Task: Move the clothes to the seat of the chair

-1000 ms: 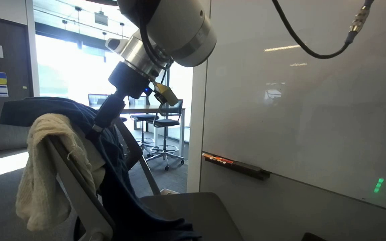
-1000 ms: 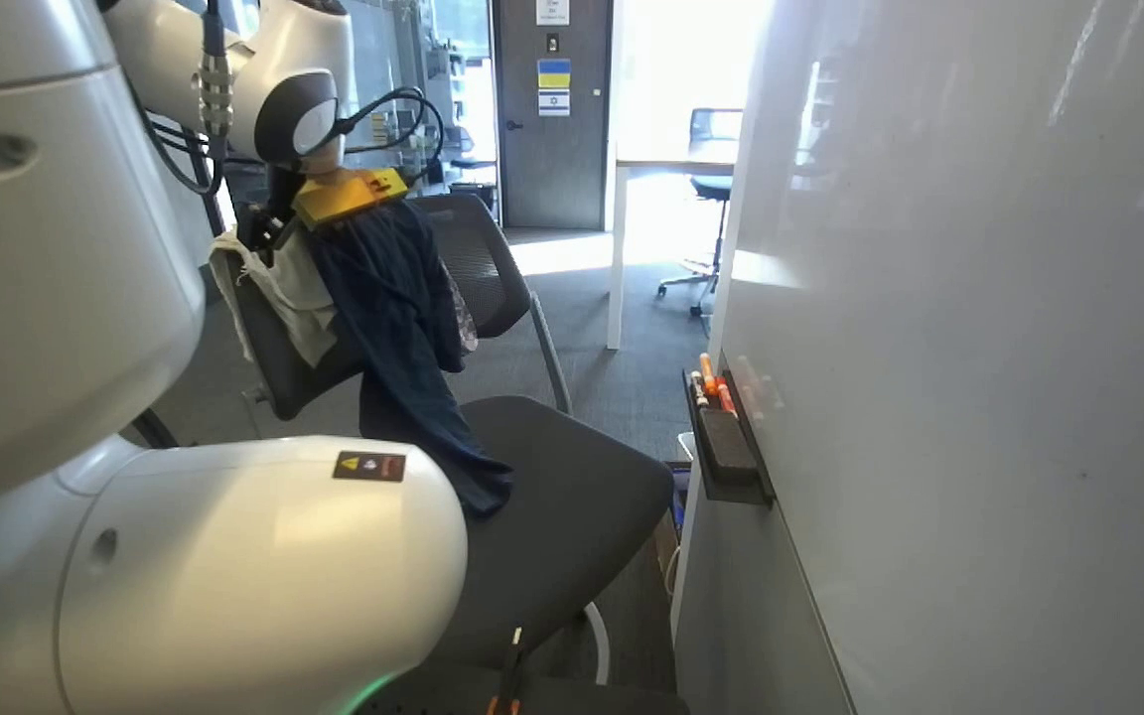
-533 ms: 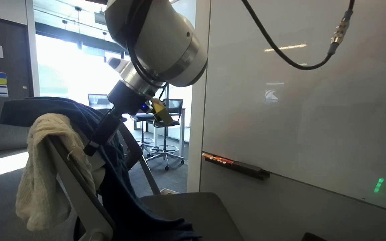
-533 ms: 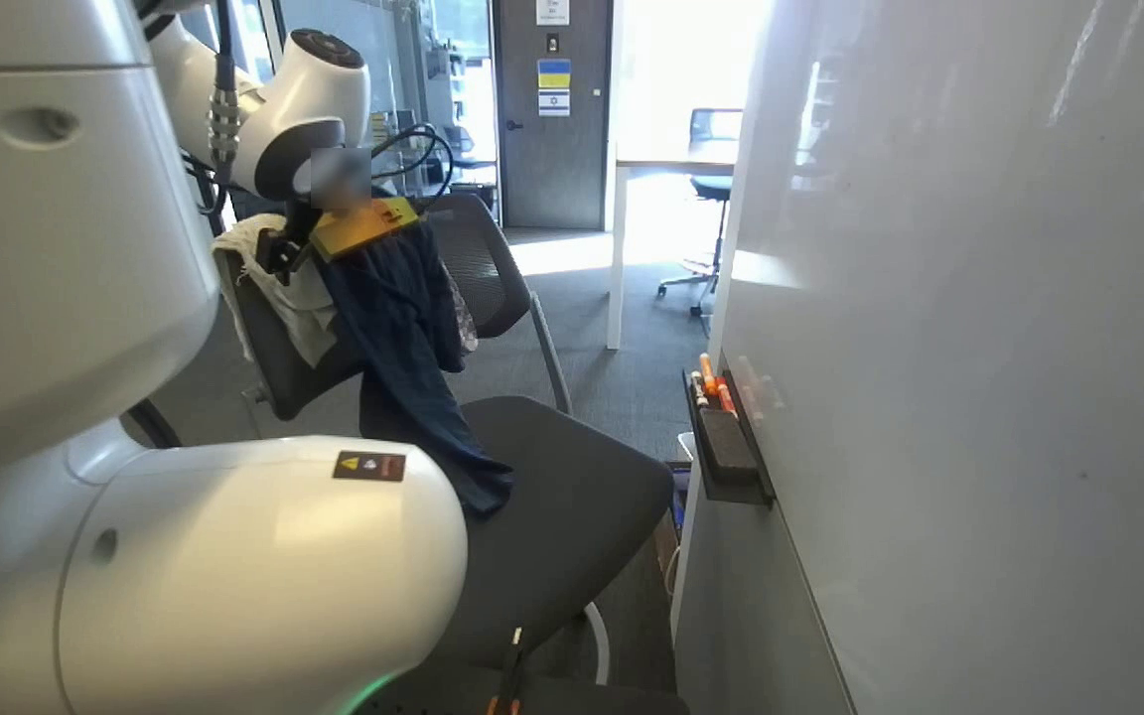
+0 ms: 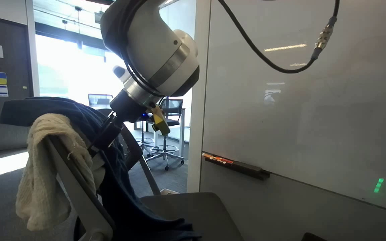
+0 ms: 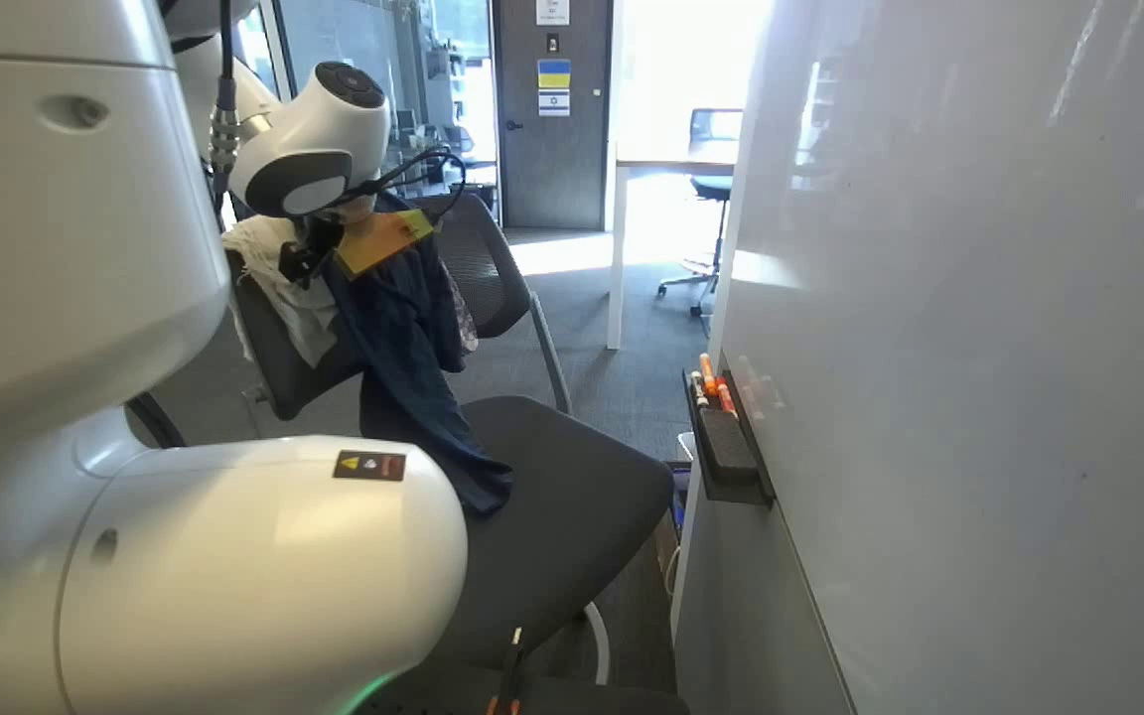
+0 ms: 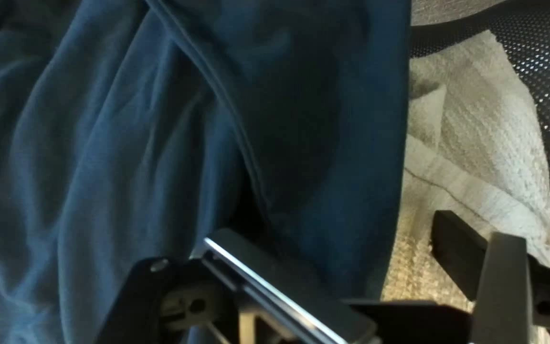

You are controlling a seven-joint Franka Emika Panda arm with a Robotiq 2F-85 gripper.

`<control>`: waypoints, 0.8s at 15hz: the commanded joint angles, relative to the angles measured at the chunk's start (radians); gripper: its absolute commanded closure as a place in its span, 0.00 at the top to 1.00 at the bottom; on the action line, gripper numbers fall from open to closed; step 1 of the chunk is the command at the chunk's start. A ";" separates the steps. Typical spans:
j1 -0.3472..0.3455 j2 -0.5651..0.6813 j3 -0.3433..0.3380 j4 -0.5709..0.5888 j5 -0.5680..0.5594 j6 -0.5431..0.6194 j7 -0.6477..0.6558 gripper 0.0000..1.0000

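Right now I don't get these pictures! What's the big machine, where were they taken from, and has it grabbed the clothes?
It's a robot arm. Two pictures come from cameras set outside it; the close-up comes from a camera on its wrist. A blue jacket and a cream cloth hang over the back of a grey chair, with patterned cloth peeking out beside the jacket. One jacket end lies on the seat. The hand is near the jacket and cream cloth, fingers apart, so it doesn't seem to hold anything.
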 commanded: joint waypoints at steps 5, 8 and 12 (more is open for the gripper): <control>-0.002 0.019 0.002 0.035 0.159 0.021 -0.146 0.34; -0.001 0.012 0.001 0.030 0.168 0.023 -0.153 0.11; -0.004 -0.013 -0.003 0.036 0.191 0.047 -0.135 0.02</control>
